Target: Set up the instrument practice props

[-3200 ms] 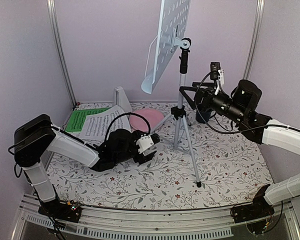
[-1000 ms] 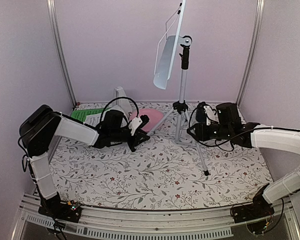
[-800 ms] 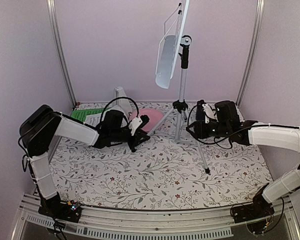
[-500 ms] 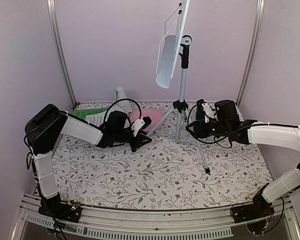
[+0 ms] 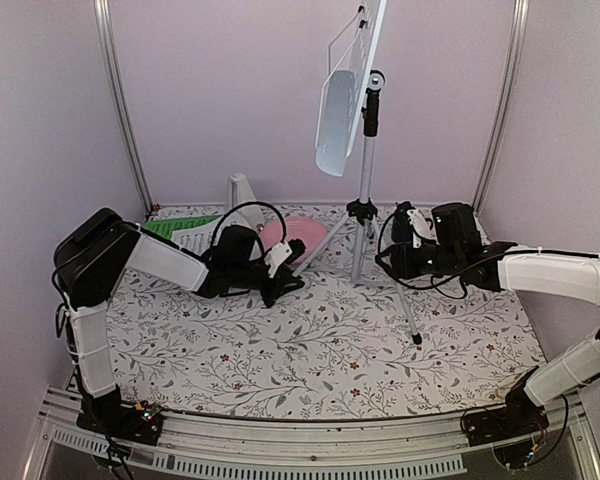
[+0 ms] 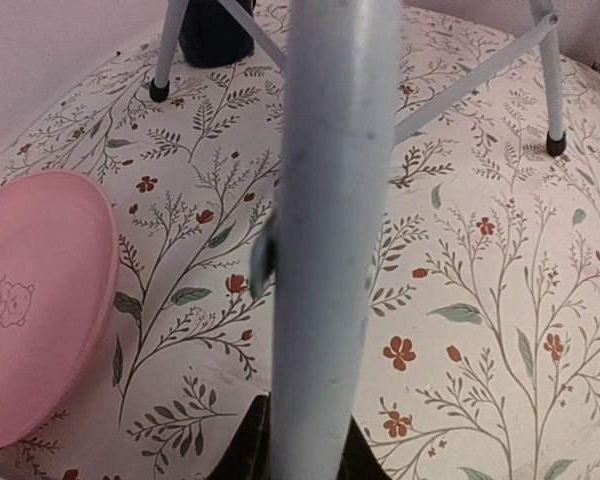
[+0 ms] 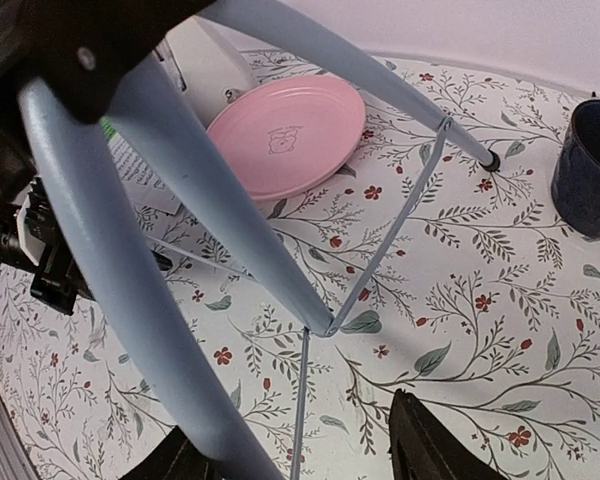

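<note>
The music stand [image 5: 366,170] stands upright between my two grippers, its long axis vertical. A slim silver pole rises from a black hub to a pale blue-grey desk, which shows almost edge-on with its top leaning a little to the right.

My left gripper [image 5: 292,272] lies low over the cloth, closed on the stand by the lower end of one tripod leg [image 6: 330,200]. The smooth, round, pale tube fills the gap between my dark fingers [image 6: 248,455] and runs straight away from the wrist toward the hub.

My right gripper [image 5: 384,262] is partly spread around another leg just below the hub. That tube sits near one finger and well clear of the other, so nothing is clamped there.

Just left of the held leg lies a pink plate [image 6: 30,300], glossy, round and flat. Beyond it a white pyramid metronome [image 5: 242,195] stands upright near the back wall. Left of my left gripper a white music sheet [image 5: 192,238] lies flat, with a green music sheet [image 5: 170,226] past it. A dark blue mug [image 7: 590,165] stands beyond my right gripper, near a rubber-tipped foot. A floral cloth [image 5: 330,350] covers the table.
</note>
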`<act>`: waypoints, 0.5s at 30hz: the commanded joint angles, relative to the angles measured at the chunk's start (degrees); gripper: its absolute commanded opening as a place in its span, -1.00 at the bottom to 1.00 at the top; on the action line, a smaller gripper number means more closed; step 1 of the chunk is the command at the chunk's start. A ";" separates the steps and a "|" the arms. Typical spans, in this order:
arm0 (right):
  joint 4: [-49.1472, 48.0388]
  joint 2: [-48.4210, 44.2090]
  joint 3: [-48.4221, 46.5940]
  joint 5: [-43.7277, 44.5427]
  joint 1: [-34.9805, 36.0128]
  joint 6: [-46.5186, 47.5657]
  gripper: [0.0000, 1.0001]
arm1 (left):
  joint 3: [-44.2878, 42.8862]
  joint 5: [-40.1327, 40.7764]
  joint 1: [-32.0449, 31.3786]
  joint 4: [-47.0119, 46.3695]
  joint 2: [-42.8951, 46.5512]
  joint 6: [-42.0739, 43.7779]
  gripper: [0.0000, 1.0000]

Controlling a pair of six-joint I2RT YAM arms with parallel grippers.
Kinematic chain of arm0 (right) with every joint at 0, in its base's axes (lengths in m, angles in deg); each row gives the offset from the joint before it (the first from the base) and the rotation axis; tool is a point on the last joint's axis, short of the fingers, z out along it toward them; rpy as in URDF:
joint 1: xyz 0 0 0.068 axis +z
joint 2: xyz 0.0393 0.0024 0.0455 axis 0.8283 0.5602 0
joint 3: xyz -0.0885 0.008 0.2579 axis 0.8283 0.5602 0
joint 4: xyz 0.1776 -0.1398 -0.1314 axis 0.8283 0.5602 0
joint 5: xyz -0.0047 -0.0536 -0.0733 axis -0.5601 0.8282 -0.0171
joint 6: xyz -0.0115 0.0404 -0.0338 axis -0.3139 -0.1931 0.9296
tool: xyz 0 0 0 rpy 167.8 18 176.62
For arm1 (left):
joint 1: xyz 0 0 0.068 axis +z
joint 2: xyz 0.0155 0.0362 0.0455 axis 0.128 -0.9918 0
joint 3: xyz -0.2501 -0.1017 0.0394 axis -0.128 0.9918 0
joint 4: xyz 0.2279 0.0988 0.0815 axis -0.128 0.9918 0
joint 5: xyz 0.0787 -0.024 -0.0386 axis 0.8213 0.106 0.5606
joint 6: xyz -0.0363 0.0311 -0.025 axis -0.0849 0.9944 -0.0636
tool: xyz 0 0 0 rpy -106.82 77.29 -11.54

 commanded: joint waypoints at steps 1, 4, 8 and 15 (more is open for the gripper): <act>-0.60 2.59 -2.52 0.38 -0.75 1.59 0.15 | 2.46 -0.48 0.08 -2.35 2.56 -3.91 -0.79; -0.97 4.27 -4.44 0.30 -1.06 3.47 0.12 | 4.54 0.30 -0.10 -3.92 4.41 -4.47 -0.85; -2.26 6.14 -6.42 -0.59 -2.01 5.50 0.11 | 6.68 1.70 -0.61 -5.60 5.50 -5.64 -0.92; -4.21 10.67 -9.61 -2.36 -2.82 7.49 0.11 | 8.39 5.45 -3.81 -7.91 5.47 -6.96 -1.00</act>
